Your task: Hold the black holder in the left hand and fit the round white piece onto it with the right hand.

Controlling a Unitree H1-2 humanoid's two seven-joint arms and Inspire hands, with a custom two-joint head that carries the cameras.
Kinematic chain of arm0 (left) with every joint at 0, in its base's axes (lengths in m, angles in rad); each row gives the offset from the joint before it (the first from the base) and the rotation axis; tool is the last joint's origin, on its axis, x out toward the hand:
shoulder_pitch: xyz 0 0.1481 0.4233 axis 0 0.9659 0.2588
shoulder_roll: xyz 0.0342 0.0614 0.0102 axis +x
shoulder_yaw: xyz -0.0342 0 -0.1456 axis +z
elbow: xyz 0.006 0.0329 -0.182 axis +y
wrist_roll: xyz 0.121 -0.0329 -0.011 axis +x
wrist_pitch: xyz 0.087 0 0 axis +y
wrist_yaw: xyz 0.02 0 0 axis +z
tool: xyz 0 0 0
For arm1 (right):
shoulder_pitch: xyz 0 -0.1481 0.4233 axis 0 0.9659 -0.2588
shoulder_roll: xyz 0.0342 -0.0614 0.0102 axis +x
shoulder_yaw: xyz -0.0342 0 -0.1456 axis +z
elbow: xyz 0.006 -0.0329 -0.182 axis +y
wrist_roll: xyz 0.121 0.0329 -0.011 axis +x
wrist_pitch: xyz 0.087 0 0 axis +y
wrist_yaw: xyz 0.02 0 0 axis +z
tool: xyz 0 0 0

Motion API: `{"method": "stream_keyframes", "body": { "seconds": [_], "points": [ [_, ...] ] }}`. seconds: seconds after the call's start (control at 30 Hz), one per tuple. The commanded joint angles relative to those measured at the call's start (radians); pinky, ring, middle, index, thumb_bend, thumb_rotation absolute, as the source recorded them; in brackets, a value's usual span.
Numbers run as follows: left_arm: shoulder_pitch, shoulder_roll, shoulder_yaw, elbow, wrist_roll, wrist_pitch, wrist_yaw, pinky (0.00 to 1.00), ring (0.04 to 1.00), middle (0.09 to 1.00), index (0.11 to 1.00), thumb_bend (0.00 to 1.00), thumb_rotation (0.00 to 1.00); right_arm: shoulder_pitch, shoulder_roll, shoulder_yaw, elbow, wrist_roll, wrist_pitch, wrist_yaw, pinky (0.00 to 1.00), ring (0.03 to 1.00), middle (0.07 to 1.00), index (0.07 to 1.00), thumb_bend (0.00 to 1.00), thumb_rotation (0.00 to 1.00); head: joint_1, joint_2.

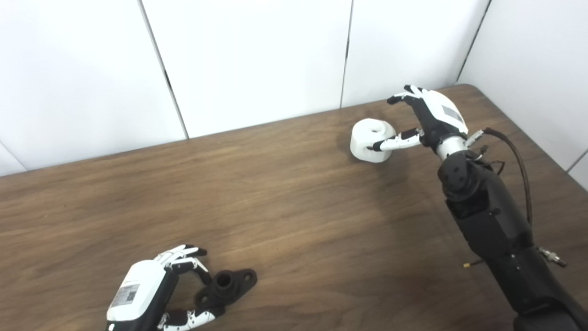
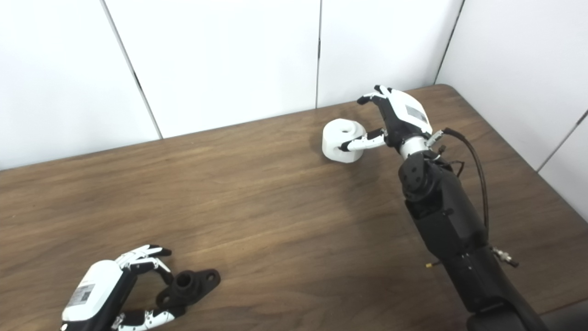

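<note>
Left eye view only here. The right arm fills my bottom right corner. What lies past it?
Observer: In the right eye view the table carries on to the right of the arm. Its near edge shows in that corner, with a dark area beyond it.
Operator: Is the right hand holding the white piece?
Observer: Not from this second angle. The right hand is open. Bare wood shows between its fingers and the white piece, and only the thumb lies along the piece's front.
</note>
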Motion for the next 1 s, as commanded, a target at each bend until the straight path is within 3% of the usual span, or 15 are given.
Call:
{"method": "stream_keyframes", "body": {
  "seconds": [0.0,0.37,0.97],
  "points": [
    [0.022,0.028,0.0,0.02,0.012,0.01,-0.032,0.84,0.867,0.803,0.487,0.52,0.05,-0.054,-0.025,-0.014,-0.012,-0.017,0.002,0.01,0.9,0.995,0.956,0.781,0.79,0.29,-0.001,0.002],
    [0.021,0.023,0.007,0.021,0.017,0.004,-0.02,0.84,0.858,0.793,0.487,0.52,0.04,-0.092,-0.005,-0.008,0.058,-0.089,0.003,0.105,0.87,0.983,0.939,0.787,0.8,0.33,0.005,0.006],
    [0.021,0.012,0.007,0.019,0.026,0.007,-0.021,0.82,0.851,0.791,0.486,0.52,0.04,-0.093,-0.002,0.023,0.067,-0.077,0.002,0.103,0.86,0.973,0.915,0.749,0.8,0.32,0.021,0.009]
  ]
}}
